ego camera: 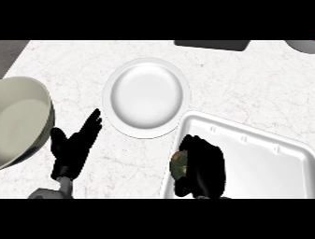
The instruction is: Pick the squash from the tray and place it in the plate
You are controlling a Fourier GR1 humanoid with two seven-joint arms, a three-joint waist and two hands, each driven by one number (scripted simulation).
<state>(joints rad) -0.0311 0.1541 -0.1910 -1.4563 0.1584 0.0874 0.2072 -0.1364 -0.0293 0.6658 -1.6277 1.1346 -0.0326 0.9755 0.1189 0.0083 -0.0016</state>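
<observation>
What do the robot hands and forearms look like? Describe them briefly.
Both the left robot hand and the right robot hand are black, with slim fingers and a thumb. A grey forearm shows below the left one. No cables or markings show.

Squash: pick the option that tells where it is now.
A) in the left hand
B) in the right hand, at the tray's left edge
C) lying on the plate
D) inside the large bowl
B: the squash shows green under the curled fingers of the right hand at the left edge of the tray, apart from the plate.
</observation>
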